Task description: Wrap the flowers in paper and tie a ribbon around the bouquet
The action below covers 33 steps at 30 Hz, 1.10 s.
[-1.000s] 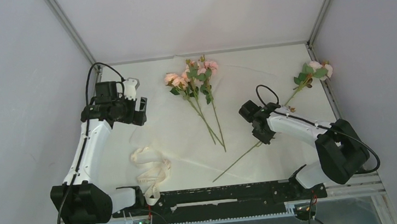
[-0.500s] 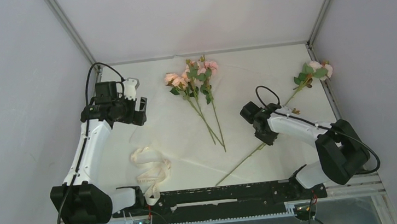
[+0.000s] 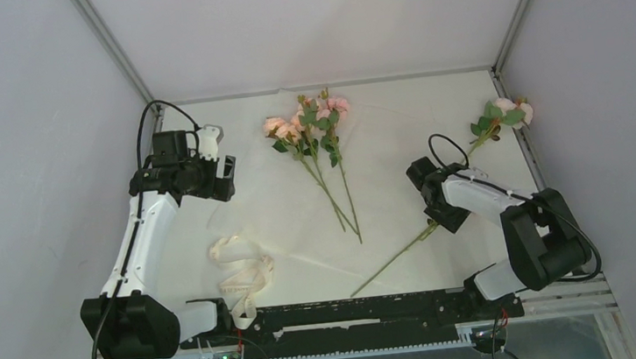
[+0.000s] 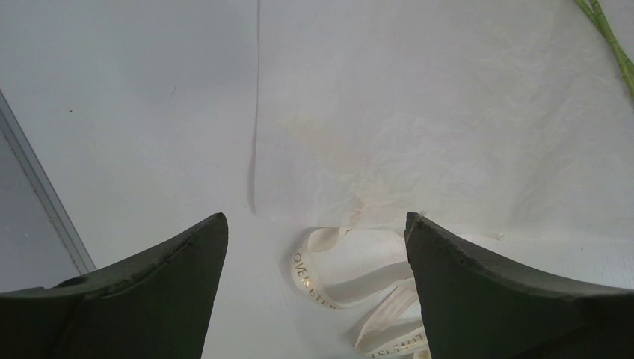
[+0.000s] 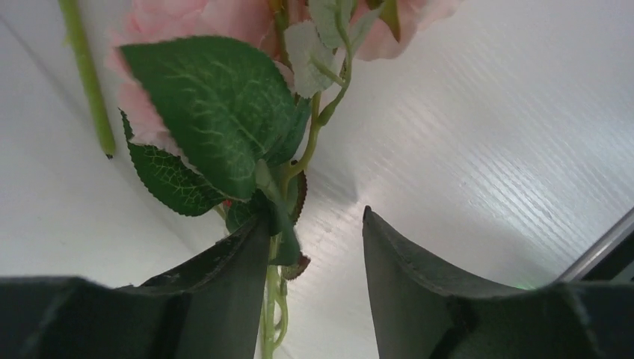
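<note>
Ribbon [image 4: 300, 269] w/ gold print, "OVE" legible, rest unclear

The bench [image 4: 134, 112] under the left jaws is plain matt white, and off to their left a grey metal strip [image 4: 45, 202] edges it at a slant. Under the right jaws the bench shows fine parallel grain, with a metal rail [image 5: 602, 243] crossing just to their right. Beyond both pairs of jaws stands a pale grey back wall [image 3: 317, 21], flanked by grey side panels and two slanting aluminium posts [image 3: 113, 48]. Behind the jaws, a black rail [image 3: 354, 312] runs along the near edge.
</note>
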Tool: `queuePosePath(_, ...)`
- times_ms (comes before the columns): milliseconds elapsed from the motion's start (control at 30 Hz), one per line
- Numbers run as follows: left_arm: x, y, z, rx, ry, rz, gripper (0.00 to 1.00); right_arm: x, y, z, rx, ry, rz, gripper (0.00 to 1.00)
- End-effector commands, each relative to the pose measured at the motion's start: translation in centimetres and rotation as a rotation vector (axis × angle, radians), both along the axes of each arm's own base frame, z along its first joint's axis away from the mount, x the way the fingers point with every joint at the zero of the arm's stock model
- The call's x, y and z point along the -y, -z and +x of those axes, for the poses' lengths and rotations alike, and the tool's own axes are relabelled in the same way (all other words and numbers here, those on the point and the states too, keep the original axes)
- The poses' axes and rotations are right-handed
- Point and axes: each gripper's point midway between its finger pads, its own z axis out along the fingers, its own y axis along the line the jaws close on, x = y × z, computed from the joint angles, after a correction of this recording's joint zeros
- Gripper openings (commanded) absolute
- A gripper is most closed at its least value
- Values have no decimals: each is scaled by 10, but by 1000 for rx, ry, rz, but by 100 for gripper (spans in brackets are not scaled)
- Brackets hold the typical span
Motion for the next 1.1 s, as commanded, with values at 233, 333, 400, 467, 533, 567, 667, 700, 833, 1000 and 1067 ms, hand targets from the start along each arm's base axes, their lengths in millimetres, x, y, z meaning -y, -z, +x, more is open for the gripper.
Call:
queuePosePath(233, 3, -4, -1, 34, 24, -5, 92, 12, 20, 9, 32, -13, 32, 2)
queuePosePath(333, 3, -4, -1, 35, 24, -6, 92, 17, 21, 7, 47, -4, 58, 0)
queuePosePath(400, 3, -5, -1, 38, 25, -3, 92, 22, 13, 7, 64, -6, 47, 0)
queuePosePath(467, 3, -5, -1, 39, 23, -3, 92, 27, -2, 8, 94, 2, 36, 0)
queuePosePath(533, 3, -5, -1, 41, 25, -3, 92, 32, -25, 9, 137, -19, 17, 0)
queuePosePath(567, 3, -5, -1, 40, 25, -4, 92, 34, -39, 13, 175, -51, 7, 0)
queuePosePath(667, 4, -6, -1, 41, 26, -8, 92, 37, -97, 28, 357, -179, -22, 0)
queuePosePath(700, 4, -6, -1, 41, 26, -7, 92, 37, -118, 32, 432, -222, -27, 0)
queuePosePath(833, 4, -5, -1, 40, 28, -10, 93, 21, -206, 58, 788, -407, -22, 0)
queuePosePath(1000, 6, -4, -1, 33, 30, -16, 93, -47, -268, 110, 928, -746, 59, 0)
queuePosePath(1067, 6, -2, -1, 30, 29, -15, 93, -91, -280, 132, 920, -909, 99, 0)
